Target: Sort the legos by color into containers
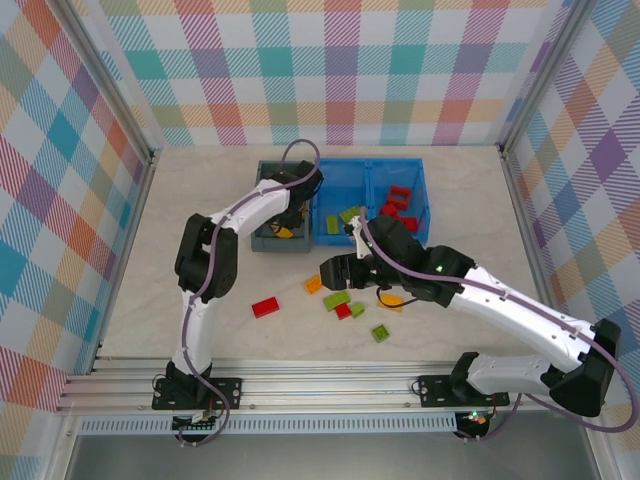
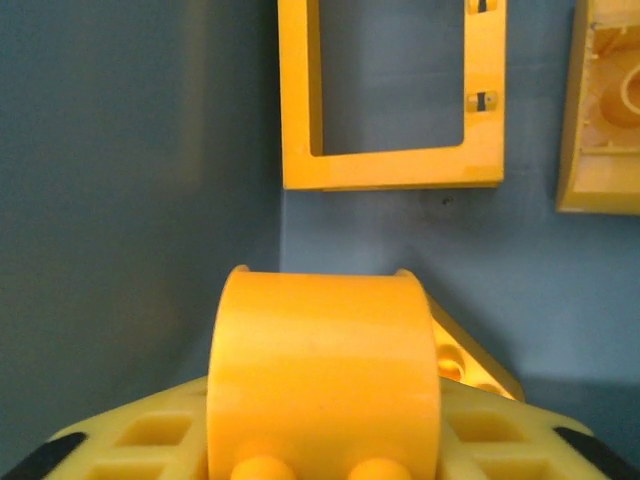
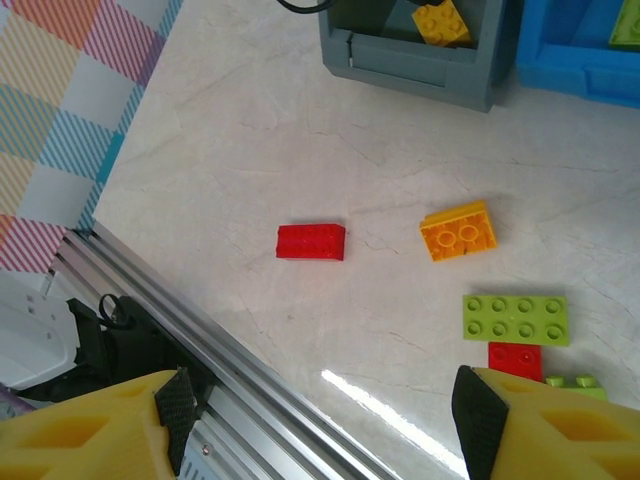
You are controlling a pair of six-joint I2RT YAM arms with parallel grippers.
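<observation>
My left gripper (image 1: 287,215) reaches down into the grey bin (image 1: 262,240). In the left wrist view it is letting go of a rounded orange-yellow brick (image 2: 325,360). Behind that brick a yellow open frame (image 2: 395,95) and another yellow brick (image 2: 605,110) lie on the bin floor. My right gripper (image 1: 333,272) hovers open and empty above the table (image 3: 325,415). Loose legos lie below it: a red brick (image 3: 311,242), an orange brick (image 3: 458,231), a long green brick (image 3: 515,320) and a small red one (image 3: 515,360).
The blue bin (image 1: 370,237) stands right of the grey one, with green pieces (image 1: 330,222) in its left compartment and red pieces (image 1: 398,205) in its right. More bricks lie under my right arm, one green (image 1: 381,333). A metal rail (image 3: 250,390) runs along the near table edge.
</observation>
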